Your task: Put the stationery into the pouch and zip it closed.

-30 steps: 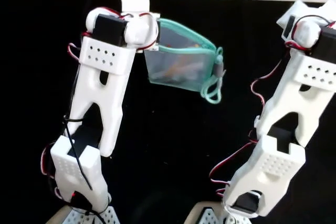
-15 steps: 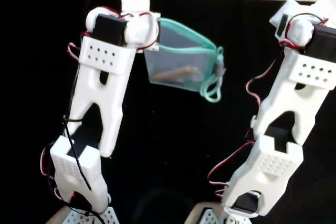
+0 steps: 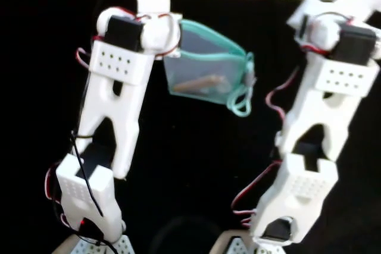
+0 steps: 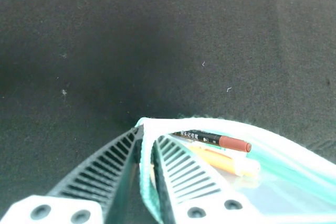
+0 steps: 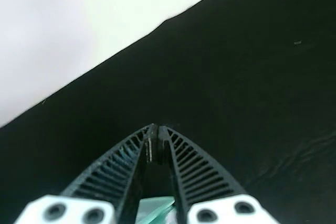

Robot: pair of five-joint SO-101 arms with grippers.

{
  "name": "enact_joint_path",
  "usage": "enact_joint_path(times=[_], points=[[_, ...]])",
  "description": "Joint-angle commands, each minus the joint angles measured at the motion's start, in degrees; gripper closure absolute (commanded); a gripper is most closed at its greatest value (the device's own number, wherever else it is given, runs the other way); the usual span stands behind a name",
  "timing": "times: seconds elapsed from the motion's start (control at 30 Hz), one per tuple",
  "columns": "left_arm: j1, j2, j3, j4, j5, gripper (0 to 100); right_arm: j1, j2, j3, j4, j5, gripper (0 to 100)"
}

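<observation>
A clear pouch [image 3: 205,69] with teal trim hangs above the black table, lifted by one end. My left gripper [image 4: 143,128] is shut on the pouch's teal rim [image 4: 149,129]. Inside the pouch lie a marker with a red-brown cap [image 4: 215,140] and an orange pen [image 4: 226,163]; from above they appear as a brownish stick [image 3: 199,82]. A teal cord loop [image 3: 241,104] dangles from the pouch's free end. My right gripper [image 5: 155,136] is shut, tips together, up over the table's far edge and apart from the pouch. A sliver of teal [image 5: 157,206] shows between its finger bases.
Black cloth [image 3: 196,165] covers the table, ending at a white wall [image 5: 79,19] behind. The right arm [image 3: 321,105] stands to the right of the pouch, the left arm [image 3: 113,99] to its left, with open cloth between them.
The right arm has swung left, toward the pouch's side. The left arm and pouch have stayed put; the pens inside settled slightly.
</observation>
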Motion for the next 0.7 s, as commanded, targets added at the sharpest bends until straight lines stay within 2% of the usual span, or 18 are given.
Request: enact_joint_path(times=[0.0,0.07,0.2,0.3,0.67], points=[[0.75,1.27,0.13,-0.18,-0.35,99,-3.82,-6.02,6.11,0.84,0.62,99.3],[0.75,1.27,0.13,-0.18,-0.35,99,-5.23,-11.47,14.55,0.84,2.29,99.3],[0.75,1.27,0.13,-0.18,-0.35,99,-5.41,-27.91,34.51,0.66,11.43,99.3],[0.75,1.27,0.13,-0.18,-0.35,99,-5.41,-40.04,47.43,-0.48,15.03,99.3],[0.75,1.27,0.13,-0.18,-0.35,99,-5.49,-69.14,91.38,-23.25,18.90,99.3]])
